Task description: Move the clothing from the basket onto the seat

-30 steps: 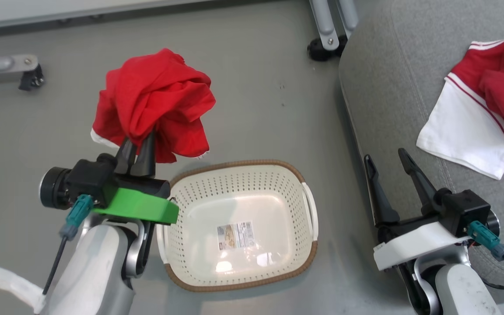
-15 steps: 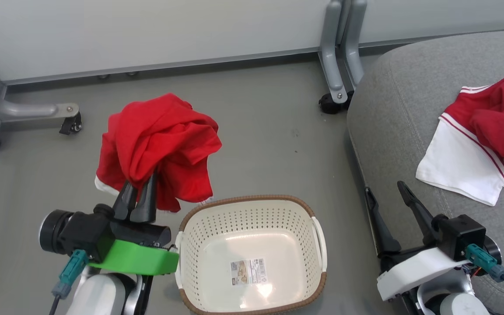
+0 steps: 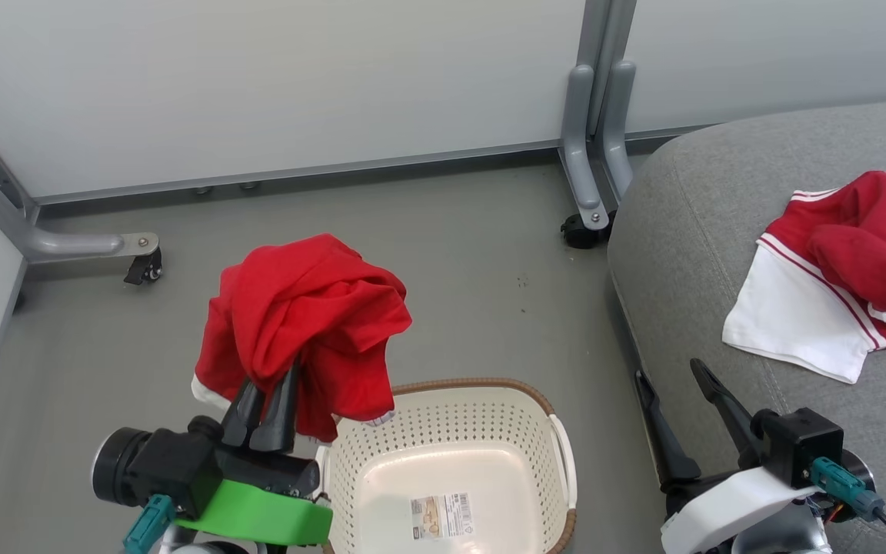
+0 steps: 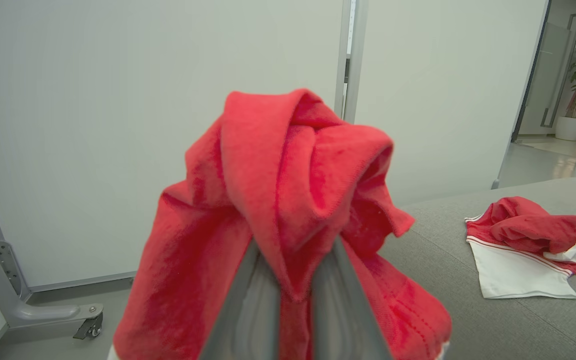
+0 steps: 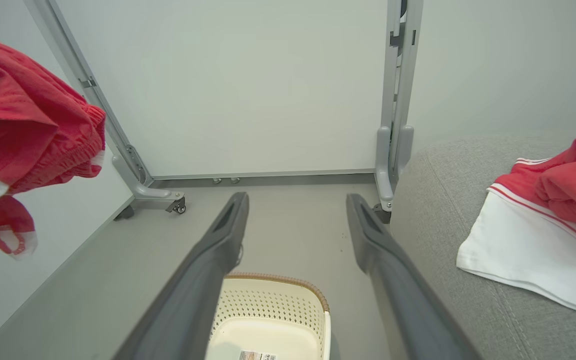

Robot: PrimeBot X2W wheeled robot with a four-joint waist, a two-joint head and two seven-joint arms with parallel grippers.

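Pale partition panels on grey wheeled legs close off the back, with plain grey floor in front. Honestly the main change over the last second is the head camera tipping up. You get way more panel now and everything else has slid down the head view, so don't read that as stuff moving.

Seat is on the right, and one red-and-white piece is already lying crumpled on it. Basket sits on the floor just left of the seat, partly cut off at the bottom of the head view. What I can see of its inside is bare plastic and the sticker, nothing red.

Red bundle hangs in the air over the floor by the basket's left rim. It's about where it was relative to the basket a second ago, and no closer to the seat as far as I can tell. Left gripper is still pinched tight on a fold of it, fingers almost together with cloth squeezed between them. Right gripper hovers at the seat's near edge, spread wide with nothing in it, same as before.

So my read is that this is the last piece. It's lifted but the carry hasn't really started. What's left is a swing right and a drop next to the other one.
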